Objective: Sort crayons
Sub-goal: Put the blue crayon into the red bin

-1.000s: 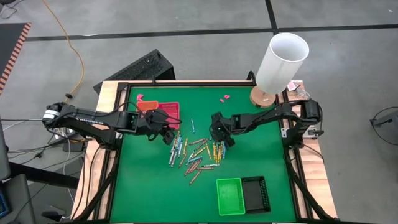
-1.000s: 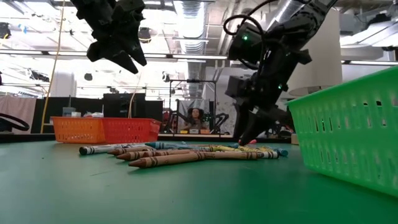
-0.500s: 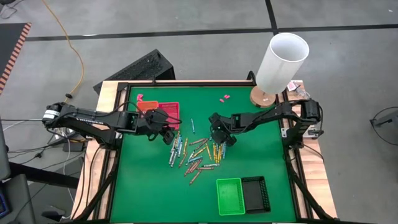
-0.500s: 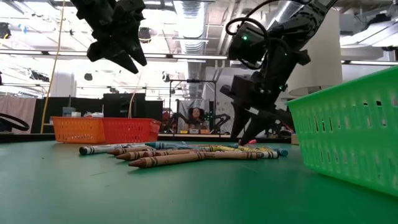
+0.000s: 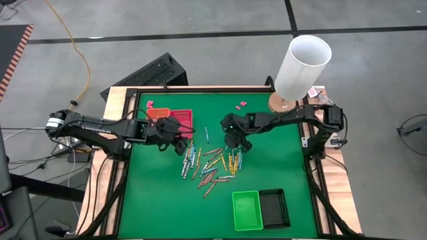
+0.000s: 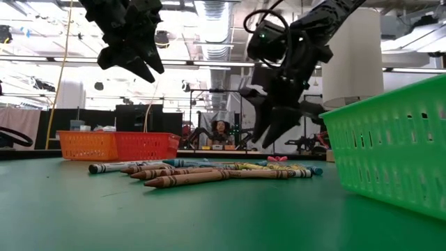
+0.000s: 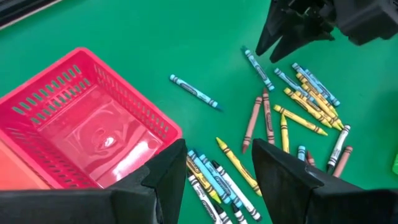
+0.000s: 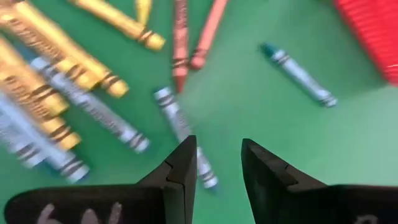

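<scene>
The left arm reaches in from the left of the overhead frame, its tool [image 5: 181, 145] left of centre, fingers parted and holding nothing. The right arm stretches in from the right, its tool [image 5: 235, 148] at centre, likewise parted and holding nothing.

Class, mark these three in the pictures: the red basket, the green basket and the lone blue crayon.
red basket [image 7: 74, 134], left wrist view, on its floor.
green basket [image 5: 245, 211], high view, its inside.
lone blue crayon [image 7: 194, 92], left wrist view, mid-wrapper.

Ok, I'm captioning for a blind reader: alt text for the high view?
Crayons lie scattered mid-table on a green mat; the left gripper and right gripper, both open, hover at the pile's edges.
</scene>
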Available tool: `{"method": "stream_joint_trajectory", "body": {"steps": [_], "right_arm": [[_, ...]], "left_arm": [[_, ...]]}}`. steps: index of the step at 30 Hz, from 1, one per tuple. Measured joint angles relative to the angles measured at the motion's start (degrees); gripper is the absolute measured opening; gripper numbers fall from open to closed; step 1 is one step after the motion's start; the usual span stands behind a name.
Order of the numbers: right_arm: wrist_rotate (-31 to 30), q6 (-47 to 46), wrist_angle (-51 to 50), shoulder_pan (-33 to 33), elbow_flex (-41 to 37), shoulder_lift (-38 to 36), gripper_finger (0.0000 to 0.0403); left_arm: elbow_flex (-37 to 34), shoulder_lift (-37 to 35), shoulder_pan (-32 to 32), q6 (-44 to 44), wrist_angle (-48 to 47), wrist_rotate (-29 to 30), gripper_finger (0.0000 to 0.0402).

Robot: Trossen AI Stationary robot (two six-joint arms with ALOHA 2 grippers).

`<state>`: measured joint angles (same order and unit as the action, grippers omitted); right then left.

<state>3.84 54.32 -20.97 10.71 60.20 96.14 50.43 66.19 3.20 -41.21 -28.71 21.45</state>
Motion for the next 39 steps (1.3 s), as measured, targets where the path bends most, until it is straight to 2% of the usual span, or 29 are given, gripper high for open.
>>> {"method": "stream_joint_trajectory", "body": {"steps": [5,12,22,29,39], "right_arm": [[0.2,2.72,-5.64,0.75,2.08,2.81,0.0123],[-4.16,4.56,-5.63,0.12,5.4,7.26,0.0123],[-4.11,7.94,-10.2,0.16,7.16,7.37,0.0123],[-4.03,11.09,-7.26,0.34,7.16,7.37,0.0123],[-3.78,13.84,-9.22,0.31,7.26,9.77,0.0123]], "left_arm": [[0.0,0.0,0.0,0.02,0.03,0.03,0.0171],[-0.02,0.02,0.0,-0.46,0.15,0.02,0.0171],[-0.02,0.02,0.0,0.04,0.17,0.22,0.0171],[-0.02,0.02,-0.01,0.02,0.17,0.32,0.0171],[-0.02,0.02,-0.02,0.04,0.22,0.6,0.0171]]}}
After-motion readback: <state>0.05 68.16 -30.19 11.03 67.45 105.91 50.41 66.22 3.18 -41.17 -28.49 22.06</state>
